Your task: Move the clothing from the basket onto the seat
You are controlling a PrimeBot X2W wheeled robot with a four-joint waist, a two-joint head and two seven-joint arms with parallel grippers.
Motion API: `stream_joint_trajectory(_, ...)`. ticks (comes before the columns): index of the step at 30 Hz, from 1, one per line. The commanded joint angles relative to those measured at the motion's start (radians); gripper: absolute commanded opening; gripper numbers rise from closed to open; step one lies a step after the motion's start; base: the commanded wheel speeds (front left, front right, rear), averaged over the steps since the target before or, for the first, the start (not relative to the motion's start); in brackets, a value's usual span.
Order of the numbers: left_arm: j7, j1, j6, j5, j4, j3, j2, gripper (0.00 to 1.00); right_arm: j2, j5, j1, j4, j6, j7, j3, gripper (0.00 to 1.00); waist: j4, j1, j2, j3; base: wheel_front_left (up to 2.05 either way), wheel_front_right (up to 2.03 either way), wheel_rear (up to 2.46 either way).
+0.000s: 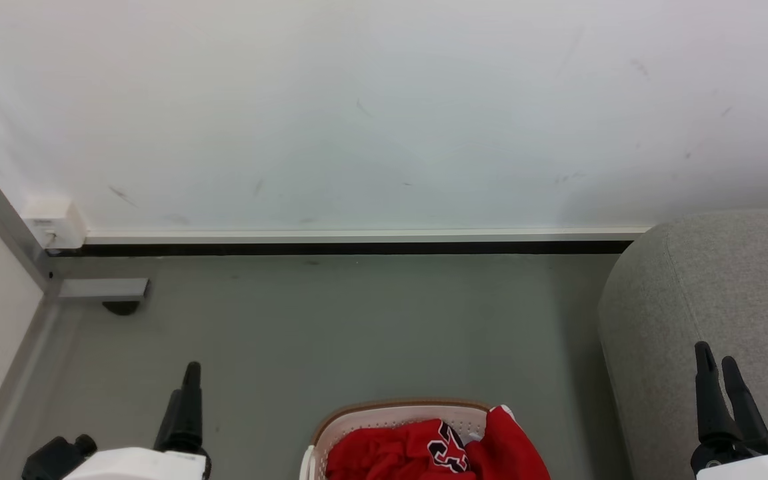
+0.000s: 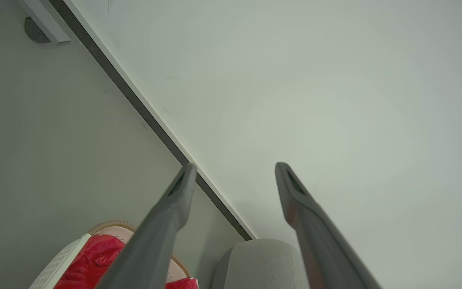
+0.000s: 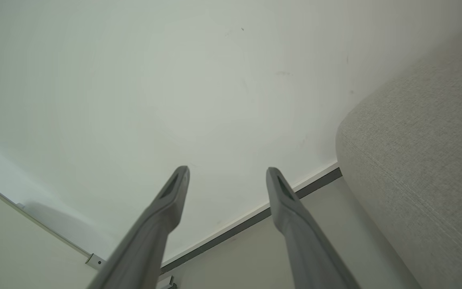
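Note:
A white basket [image 1: 384, 419] with a brown rim stands on the floor at the bottom centre of the head view, holding red clothing [image 1: 391, 453]; one piece shows black-and-white numerals. The basket [image 2: 60, 259] and clothing [image 2: 94, 261] also appear low left in the left wrist view. The big grey seat [image 1: 724, 293] stands at the right, and shows as seat [image 3: 423, 168] and seat [image 2: 259, 261]. My left gripper [image 1: 191, 373] is left of the basket, open and empty, as left gripper [image 2: 235, 170]. My right gripper [image 1: 717, 360] hangs open before the seat, as right gripper [image 3: 227, 174].
A white wall [image 1: 371, 113] with a dark skirting strip [image 1: 357, 248] runs across the back. A metal frame post with a bracket [image 1: 101, 288] stands at the left. Grey floor [image 1: 331, 327] lies between the basket and the wall.

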Motion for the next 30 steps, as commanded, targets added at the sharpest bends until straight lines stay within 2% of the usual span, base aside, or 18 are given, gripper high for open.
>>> stream_joint_trajectory(1,-0.016,-0.008,0.0,0.047,-0.007,-0.002,0.007,1.0,-0.002,-0.058,-0.006,-0.002,-0.001,-0.009,-0.016,1.0,0.0,0.0,0.0,0.0,0.0,0.0,0.0)
stream_joint_trajectory(12,-0.052,-0.007,0.003,0.23,0.005,-0.019,0.008,1.0,0.029,-0.264,-0.002,0.041,-0.001,-0.011,-0.038,1.0,-0.002,0.0,0.0,-0.002,0.0,0.0,0.0)
stream_joint_trajectory(30,-0.104,-0.004,0.009,0.447,0.02,-0.035,0.009,1.0,0.073,-0.534,0.009,0.075,-0.001,-0.016,-0.066,1.0,-0.002,0.0,0.0,-0.007,0.0,0.0,0.0)
